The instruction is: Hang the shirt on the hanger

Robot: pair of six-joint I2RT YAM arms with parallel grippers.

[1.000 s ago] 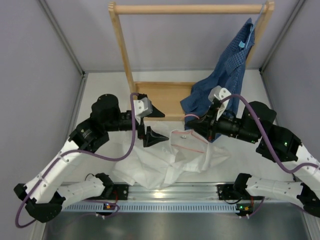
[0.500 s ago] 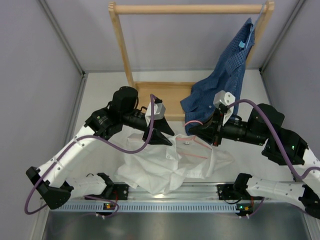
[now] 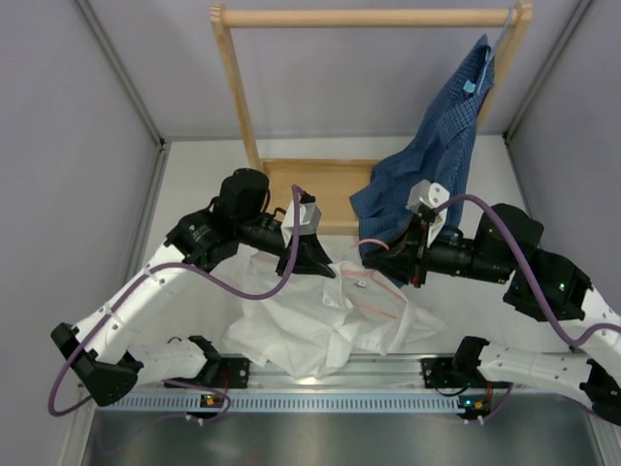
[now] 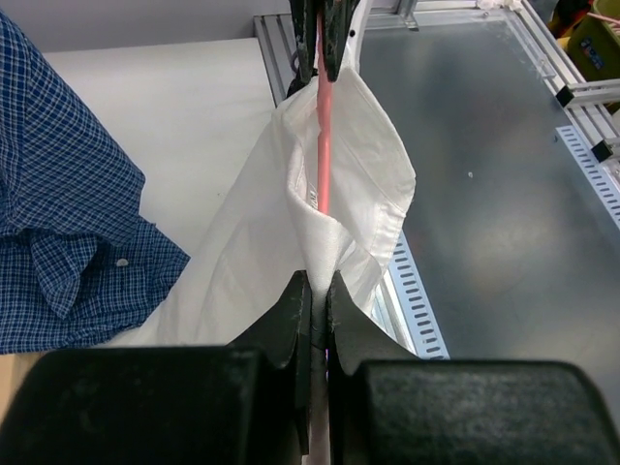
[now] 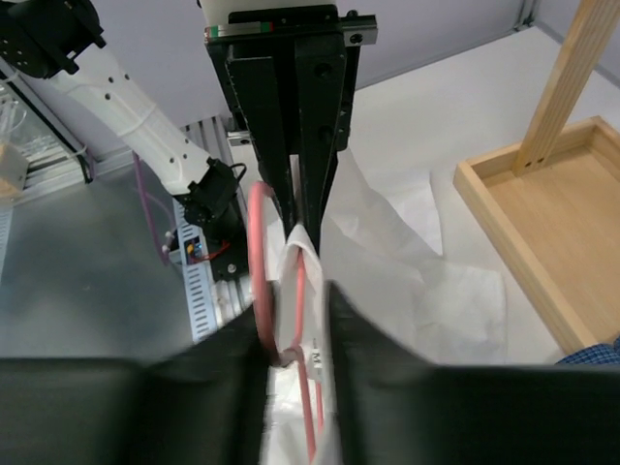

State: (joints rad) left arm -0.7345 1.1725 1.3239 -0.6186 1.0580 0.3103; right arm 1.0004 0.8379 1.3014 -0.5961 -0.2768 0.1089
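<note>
Top external: L gripper (image 3: 315,262) now pinching shirt (image 3: 310,330), R gripper (image 3: 372,254) releasing hanger (image 4: 323,145).

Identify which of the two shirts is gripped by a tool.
The white shirt. The left tool pinches its fabric, and the right tool is letting go of the pink hanger running into it. The blue checked shirt just hangs from the wooden rail.

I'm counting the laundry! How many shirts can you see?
2. The white shirt is bunched on the table, pinched by the left gripper. The blue checked shirt hangs from the wooden rack at the back right. No others show.
</note>
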